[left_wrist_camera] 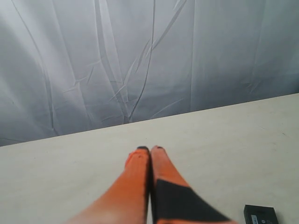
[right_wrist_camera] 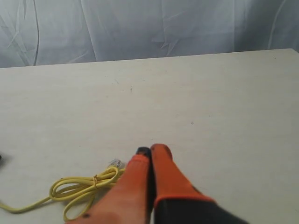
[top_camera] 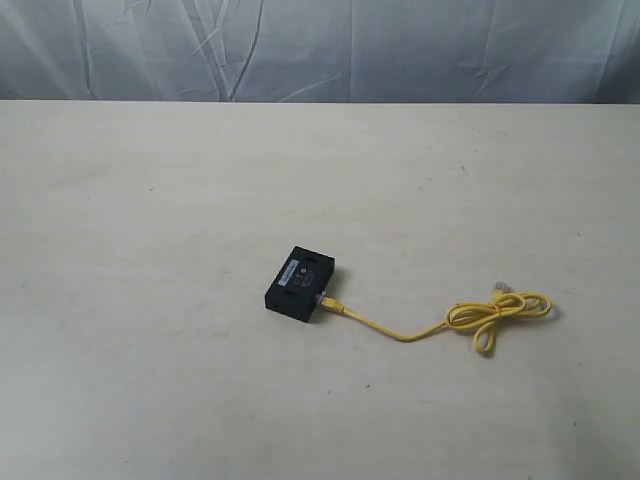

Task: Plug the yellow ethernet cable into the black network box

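Note:
The black network box lies flat near the middle of the table, pale label up. One end of the yellow ethernet cable sits at the box's near right side, where its plug meets a port. The cord runs right to a loose knotted loop with a clear free plug. Neither arm shows in the exterior view. My left gripper is shut and empty, the box's corner beside it. My right gripper is shut and empty, held above the table beside the loop and free plug.
The pale table stretches wide around the box and cable. A wrinkled grey-blue curtain hangs behind the table's far edge. Nothing else stands on the surface.

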### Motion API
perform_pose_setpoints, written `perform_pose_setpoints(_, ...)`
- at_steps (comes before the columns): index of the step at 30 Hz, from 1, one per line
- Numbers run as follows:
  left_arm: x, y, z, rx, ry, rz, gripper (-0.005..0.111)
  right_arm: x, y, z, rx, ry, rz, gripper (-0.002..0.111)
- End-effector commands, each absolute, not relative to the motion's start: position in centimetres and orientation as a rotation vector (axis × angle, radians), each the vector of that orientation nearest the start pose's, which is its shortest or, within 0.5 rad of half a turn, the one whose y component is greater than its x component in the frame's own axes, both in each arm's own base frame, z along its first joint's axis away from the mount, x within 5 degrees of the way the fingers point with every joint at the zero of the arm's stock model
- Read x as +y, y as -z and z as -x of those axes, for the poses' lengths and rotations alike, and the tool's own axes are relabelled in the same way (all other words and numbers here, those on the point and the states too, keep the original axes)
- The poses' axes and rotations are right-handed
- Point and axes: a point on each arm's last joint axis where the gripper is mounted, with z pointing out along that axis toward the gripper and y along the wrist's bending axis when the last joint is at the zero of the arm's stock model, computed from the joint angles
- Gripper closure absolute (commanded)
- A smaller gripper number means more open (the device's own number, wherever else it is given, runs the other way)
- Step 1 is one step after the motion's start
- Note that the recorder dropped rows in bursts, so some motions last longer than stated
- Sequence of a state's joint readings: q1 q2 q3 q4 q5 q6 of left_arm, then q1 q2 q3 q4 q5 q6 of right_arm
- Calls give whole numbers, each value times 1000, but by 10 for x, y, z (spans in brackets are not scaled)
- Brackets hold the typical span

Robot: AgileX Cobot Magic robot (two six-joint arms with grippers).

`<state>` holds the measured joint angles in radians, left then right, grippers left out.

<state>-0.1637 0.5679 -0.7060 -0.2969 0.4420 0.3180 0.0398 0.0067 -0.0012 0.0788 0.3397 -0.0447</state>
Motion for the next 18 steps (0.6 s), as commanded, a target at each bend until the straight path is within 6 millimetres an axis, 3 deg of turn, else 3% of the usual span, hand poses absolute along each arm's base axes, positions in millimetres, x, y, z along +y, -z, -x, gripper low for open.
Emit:
perform_pose_setpoints(1, -29, -365, -107, 1753, 192, -273, 107, 4, -183, -53, 1823, -61, 50, 108)
perform_pose_setpoints(18, -29, -365, -107, 1753, 192, -273, 107, 6, -183, -53, 1815, -75, 84, 108)
